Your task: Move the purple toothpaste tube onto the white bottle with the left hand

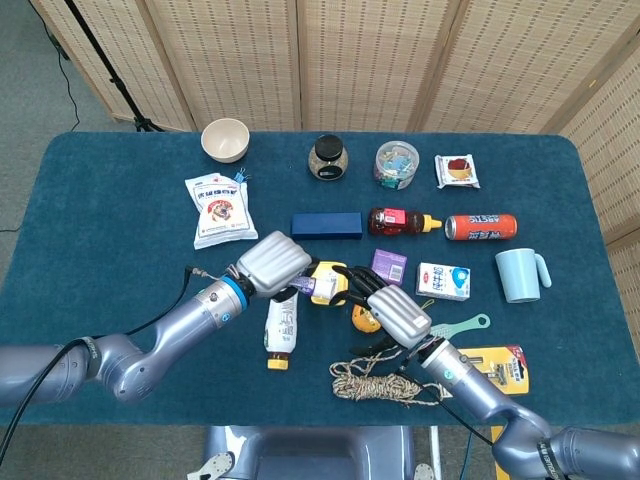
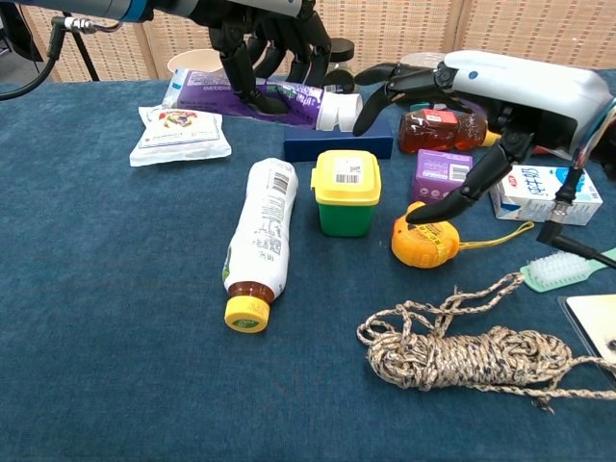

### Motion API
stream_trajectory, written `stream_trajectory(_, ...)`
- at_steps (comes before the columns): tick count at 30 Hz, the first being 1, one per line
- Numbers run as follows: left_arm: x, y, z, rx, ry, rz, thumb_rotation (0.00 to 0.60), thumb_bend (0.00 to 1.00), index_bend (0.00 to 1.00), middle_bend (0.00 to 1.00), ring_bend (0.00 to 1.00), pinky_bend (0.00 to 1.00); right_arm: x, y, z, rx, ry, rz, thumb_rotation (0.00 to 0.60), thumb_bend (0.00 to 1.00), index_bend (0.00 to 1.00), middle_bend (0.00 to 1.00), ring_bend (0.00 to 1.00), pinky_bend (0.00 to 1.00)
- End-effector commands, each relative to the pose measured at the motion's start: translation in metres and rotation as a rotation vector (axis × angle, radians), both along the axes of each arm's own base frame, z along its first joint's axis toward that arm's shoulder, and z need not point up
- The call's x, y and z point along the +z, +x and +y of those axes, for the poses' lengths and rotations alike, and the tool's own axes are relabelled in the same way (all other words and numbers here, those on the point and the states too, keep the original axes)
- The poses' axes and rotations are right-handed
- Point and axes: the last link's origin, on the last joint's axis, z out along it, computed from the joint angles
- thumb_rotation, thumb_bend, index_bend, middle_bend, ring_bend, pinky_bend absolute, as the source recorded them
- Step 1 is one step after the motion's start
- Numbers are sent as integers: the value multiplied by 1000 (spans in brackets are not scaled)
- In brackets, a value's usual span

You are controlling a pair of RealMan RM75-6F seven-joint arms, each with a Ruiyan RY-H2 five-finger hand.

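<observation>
The purple toothpaste tube [image 2: 241, 94] with its white cap [image 2: 339, 111] is held level above the table in my left hand [image 2: 265, 43], whose fingers wrap over its middle. From the head view, that left hand [image 1: 272, 263] hides most of the tube. The white bottle [image 2: 258, 231] lies on its side below and in front of the tube, yellow cap toward me; it also shows as the white bottle [image 1: 282, 330] from above. My right hand [image 2: 500, 91] hovers with fingers spread, one fingertip above an orange tape measure [image 2: 423, 239], and it holds nothing.
A green box with a yellow lid [image 2: 346, 192] stands right of the bottle. Behind it lie a navy box [image 2: 337, 146], a purple box [image 2: 441, 173] and a honey bottle [image 2: 438, 130]. A rope coil [image 2: 462, 356] lies front right, a snack bag [image 2: 178, 135] back left.
</observation>
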Motion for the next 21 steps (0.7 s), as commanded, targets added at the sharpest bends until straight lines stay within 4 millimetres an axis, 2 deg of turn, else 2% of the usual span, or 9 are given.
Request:
stream_trajectory(1, 1, -2, -2, 1, 6, -14, 600, 1000, 620, 545, 601, 593, 0, 1, 0, -1, -1, -4, 600, 0, 205, 0, 0, 0)
stream_trajectory(14, 2, -4, -9, -11, 9, -53, 600, 1000, 617, 545, 600, 593, -2, 2, -2, -3, 3, -11, 600, 0, 197, 0, 0, 0)
stream_trajectory(21, 5, -14, -11, -12, 34, -50, 600, 1000, 616, 545, 599, 593, 9, -7, -2, -37, -21, -32, 600, 0, 181, 0, 0, 0)
